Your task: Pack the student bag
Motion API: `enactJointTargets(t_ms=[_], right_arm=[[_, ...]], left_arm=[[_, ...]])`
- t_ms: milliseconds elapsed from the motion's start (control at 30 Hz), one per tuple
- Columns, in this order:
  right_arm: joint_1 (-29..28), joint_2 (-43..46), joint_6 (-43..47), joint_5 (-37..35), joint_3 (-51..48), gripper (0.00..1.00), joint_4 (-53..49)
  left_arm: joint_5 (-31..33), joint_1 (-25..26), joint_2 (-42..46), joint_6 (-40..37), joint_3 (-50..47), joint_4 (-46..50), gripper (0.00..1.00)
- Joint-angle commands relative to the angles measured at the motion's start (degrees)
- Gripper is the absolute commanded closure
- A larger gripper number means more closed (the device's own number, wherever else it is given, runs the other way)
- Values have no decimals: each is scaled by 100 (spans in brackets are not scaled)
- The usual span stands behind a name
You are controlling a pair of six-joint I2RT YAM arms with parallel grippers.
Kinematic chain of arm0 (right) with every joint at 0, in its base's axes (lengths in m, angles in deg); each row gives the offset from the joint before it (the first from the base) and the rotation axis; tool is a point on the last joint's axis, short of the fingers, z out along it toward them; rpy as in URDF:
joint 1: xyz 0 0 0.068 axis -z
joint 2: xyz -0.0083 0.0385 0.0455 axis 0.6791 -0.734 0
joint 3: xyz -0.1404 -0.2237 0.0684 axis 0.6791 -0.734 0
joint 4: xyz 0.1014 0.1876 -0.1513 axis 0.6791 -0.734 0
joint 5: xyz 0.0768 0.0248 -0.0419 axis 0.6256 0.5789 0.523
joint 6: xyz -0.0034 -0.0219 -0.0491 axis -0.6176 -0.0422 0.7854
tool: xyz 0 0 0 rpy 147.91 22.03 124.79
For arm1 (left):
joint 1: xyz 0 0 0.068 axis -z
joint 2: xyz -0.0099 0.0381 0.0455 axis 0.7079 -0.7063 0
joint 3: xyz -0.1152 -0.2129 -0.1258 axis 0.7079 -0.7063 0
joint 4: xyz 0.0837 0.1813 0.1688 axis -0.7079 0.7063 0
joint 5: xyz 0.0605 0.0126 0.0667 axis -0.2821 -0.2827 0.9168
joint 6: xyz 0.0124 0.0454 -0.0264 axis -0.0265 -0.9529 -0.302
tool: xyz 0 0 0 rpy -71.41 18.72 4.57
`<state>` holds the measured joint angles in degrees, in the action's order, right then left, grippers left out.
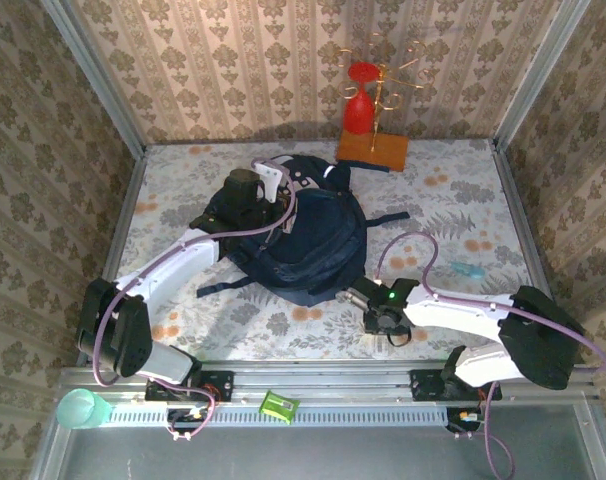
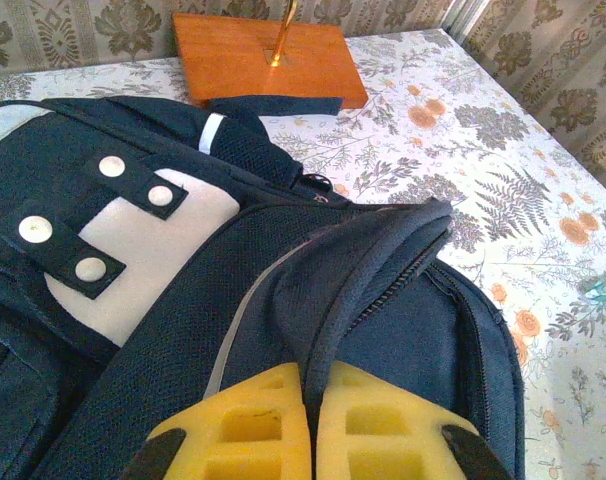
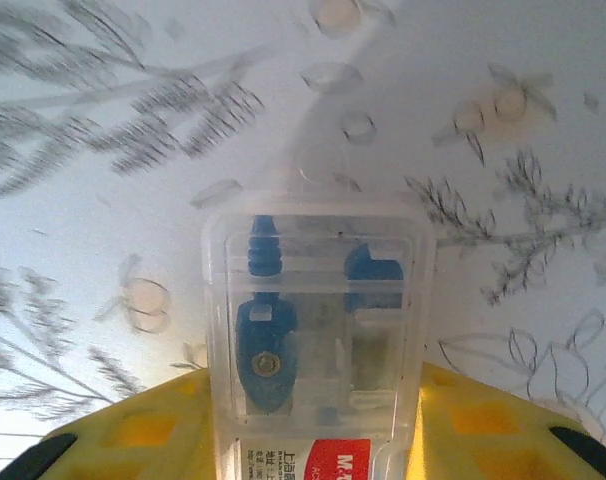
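A flat orange wooden board [image 1: 373, 150] stands at the far edge of the floral tablecloth [image 1: 463, 200] and carries a thin gold wire rack [image 1: 388, 60]. On the rack a red glass [image 1: 358, 108] hangs upside down. A thin dark blue book [image 2: 273, 105] lies touching the board's near edge. A clear plastic case [image 3: 318, 320] has blue pieces inside. On the near metal rail [image 1: 383, 408] sit a teal plastic cup [image 1: 80, 408] and a small green object [image 1: 279, 405].

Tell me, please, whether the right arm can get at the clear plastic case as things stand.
Likely yes: the clear plastic case lies between the right gripper's yellow fingers on bare tablecloth, nothing in between.
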<state>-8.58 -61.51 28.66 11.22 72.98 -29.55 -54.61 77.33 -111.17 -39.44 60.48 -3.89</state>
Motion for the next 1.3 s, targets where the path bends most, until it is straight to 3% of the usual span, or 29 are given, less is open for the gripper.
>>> enactJointTargets(t_ms=[0,167,300,667,800,900,1100,1267], right_arm=[[54,537,517,-547,619,64,353],[470,648,1046,152,1306,66,1670],[863,-118,1056,812,2037,66,2829],[1438,-2227,-149,738,2943,62,4482],[1557,-2509,158,732,3219,38,4366],[1555,-2342,569,881,3239,29,4102],[1682,-1334,1095,1298,2578,25,3762],[2219,-52,1865,381,2066,20,1893]], left_arm=[[73,-2,315,46,-48,-201,100],[65,15,387,110,-87,-258,100],[64,49,437,153,-37,-249,100],[90,64,472,133,388,-27,100],[55,60,423,102,416,18,100],[140,60,436,45,377,19,100],[170,51,345,5,321,-56,100],[143,60,327,41,107,-247,100]])
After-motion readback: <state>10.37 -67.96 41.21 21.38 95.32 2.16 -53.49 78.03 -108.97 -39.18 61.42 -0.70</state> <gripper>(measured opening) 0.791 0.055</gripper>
